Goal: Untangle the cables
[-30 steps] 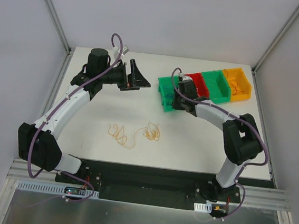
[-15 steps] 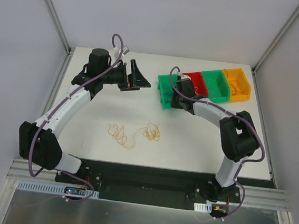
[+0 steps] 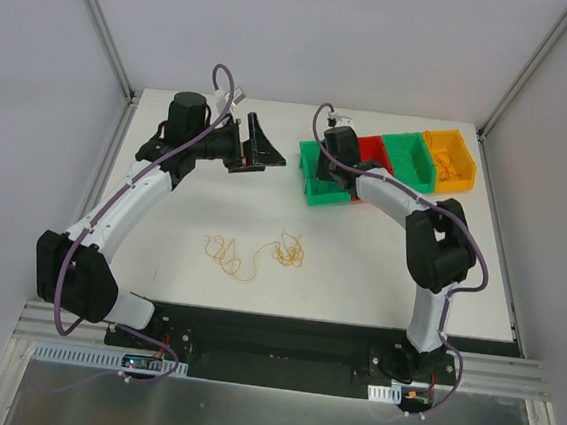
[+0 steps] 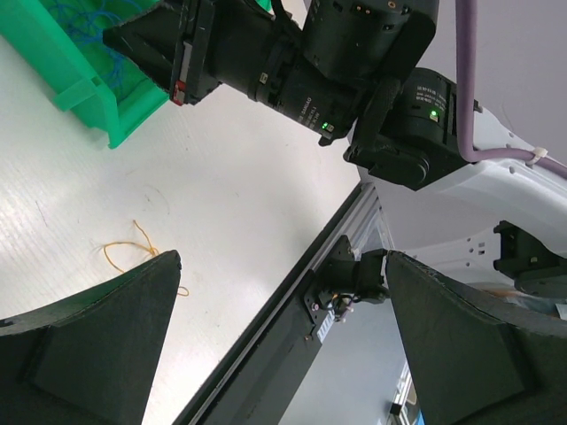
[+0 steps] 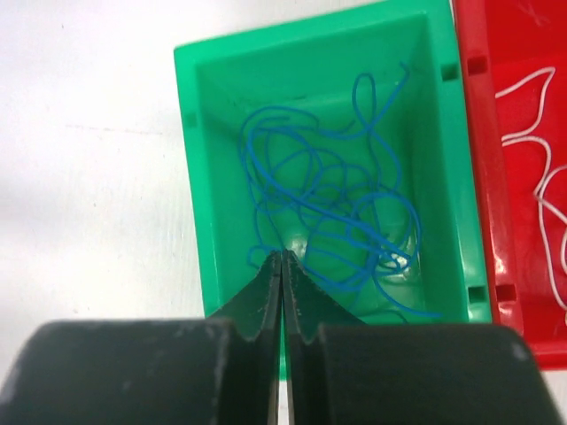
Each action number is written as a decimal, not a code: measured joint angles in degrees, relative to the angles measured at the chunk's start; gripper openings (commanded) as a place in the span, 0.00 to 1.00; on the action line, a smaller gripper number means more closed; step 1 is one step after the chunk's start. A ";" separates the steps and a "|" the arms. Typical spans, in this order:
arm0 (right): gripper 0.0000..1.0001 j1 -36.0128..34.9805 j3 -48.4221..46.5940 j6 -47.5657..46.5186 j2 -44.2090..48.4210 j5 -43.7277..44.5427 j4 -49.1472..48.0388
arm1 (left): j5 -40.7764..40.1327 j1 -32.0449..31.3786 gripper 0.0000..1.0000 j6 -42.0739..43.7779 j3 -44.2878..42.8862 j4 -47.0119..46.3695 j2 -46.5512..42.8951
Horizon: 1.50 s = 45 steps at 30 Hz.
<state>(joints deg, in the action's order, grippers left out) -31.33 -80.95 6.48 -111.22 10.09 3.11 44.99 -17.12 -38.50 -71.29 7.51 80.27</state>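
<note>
Over the far green plastic bin [image 5: 190, 221], my right gripper [image 5: 281, 257] is pinched fully together, with no strand visibly caught, and thin blue wires [image 5: 328, 204] curl inside the bin just beyond its tips. Far left, my left gripper [image 4: 283, 258] gapes wide, empty. Loose orange-yellow wires [image 3: 288, 253] lie on the white table [image 3: 378, 272] — nearer, about centre.

Glossy green plastic bin [image 5: 197, 195], glossy red plastic bin [image 5: 487, 177], thin smooth blue cables [image 5: 312, 208], matt white table [image 5: 89, 177]
</note>
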 measured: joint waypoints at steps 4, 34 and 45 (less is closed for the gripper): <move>0.20 0.39 -1.97 -0.68 -1.14 0.35 0.55 | 0.02 0.00 0.99 0.00 0.00 0.00 0.00; 0.69 -10.19 54.01 9.20 33.64 -18.38 -29.75 | -20.65 -13.31 0.75 8.04 26.97 5.16 -3.02; 0.60 -14.10 48.72 11.32 28.59 -19.06 -26.86 | -21.57 -15.58 0.04 7.48 27.39 2.43 1.79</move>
<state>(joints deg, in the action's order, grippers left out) -45.43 -32.23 17.80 -82.63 -8.97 -23.75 23.42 -32.71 -31.03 -43.90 9.93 82.06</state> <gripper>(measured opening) 0.655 0.213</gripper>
